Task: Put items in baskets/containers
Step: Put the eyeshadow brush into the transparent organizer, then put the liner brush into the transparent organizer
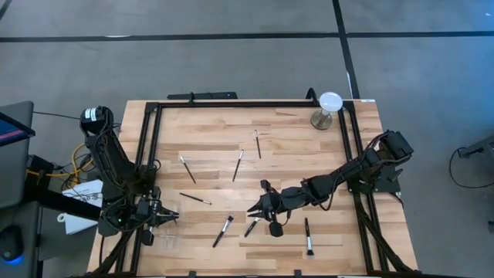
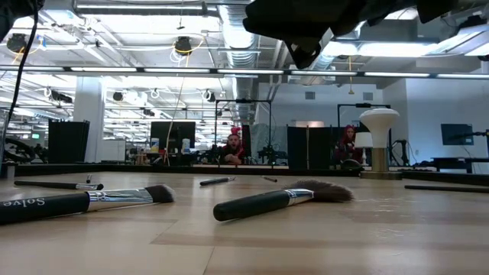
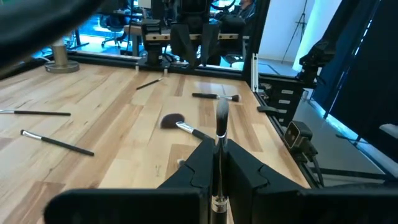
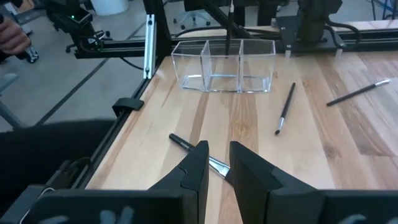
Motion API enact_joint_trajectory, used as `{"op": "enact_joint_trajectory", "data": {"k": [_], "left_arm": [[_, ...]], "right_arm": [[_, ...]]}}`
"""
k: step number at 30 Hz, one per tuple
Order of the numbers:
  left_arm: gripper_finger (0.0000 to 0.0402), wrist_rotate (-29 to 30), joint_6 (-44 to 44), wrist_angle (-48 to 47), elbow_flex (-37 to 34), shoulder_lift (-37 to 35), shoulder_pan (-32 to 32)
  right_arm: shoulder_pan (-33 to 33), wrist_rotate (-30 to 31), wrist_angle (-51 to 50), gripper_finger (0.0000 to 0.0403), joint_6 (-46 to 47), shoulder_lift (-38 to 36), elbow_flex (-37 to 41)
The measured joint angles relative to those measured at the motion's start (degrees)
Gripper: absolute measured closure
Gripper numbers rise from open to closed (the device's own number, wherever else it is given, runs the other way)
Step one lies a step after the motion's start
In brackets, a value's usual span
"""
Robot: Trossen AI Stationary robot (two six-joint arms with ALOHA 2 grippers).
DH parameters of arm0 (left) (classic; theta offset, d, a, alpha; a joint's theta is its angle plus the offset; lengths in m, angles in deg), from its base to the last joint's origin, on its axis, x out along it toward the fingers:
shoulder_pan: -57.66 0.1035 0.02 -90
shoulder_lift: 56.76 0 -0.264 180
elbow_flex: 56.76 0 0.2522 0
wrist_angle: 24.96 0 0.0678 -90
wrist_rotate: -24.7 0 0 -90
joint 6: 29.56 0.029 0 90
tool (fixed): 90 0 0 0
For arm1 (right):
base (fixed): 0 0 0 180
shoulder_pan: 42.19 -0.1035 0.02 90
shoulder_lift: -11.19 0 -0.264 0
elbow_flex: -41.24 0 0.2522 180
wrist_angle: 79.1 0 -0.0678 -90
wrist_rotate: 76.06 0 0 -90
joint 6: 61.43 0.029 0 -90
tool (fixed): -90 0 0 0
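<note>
L gripper jaws clamped on brush, upright over tray at tabletop 7 o'clock, prob. to drop in | R gripper jaws part-open above brush 2, empty | others scattered

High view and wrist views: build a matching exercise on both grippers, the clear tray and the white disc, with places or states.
1 left gripper
2 right gripper
3 clear tray
4 white disc

a poised by the lying brush
b top-right table corner in the high view
c shut on the held brush
d on the left arm's side

Pairs: 1c, 2a, 3d, 4b
</note>
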Motion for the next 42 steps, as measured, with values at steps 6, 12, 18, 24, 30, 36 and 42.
{"op": "enact_joint_trajectory", "data": {"k": [6,12,18,24,30,36,42], "left_arm": [[0.038,-1.44,-1.64,0.0,0.0,0.0,-0.02],[0.0371,-2.03,-1.57,0.0,0.0,0.0,0.0],[0.0343,-2.92,-1.24,0.0,0.02,0.02,0.0],[0.0307,-4.65,-1.22,0.0,0.02,0.02,-0.01],[0.0288,-0.66,-0.69,0.19,0.02,-0.08,1.41],[0.0286,-0.24,7.15,1.14,2.11,-2.9,7.22],[0.0285,-7.45,20.73,1.54,6.46,-7.19,19.9]], "right_arm": [[0.84,-0.08,0.2,0.0347,-1.22,0.0,0.0],[1.1,-0.06,-0.14,0.0347,1.51,0.0,0.0],[-1.17,-0.07,-0.28,0.0347,2.58,0.0,0.0],[-4.08,0.09,-0.26,0.0347,3.87,0.0,0.0],[-4.01,3.21,0.69,0.0347,1.79,0.0,0.0],[-1.85,4.39,-0.4,0.0347,5.36,0.0,0.0],[-2.81,6.31,-2.63,0.0347,11.55,1.91,0.0]]}}
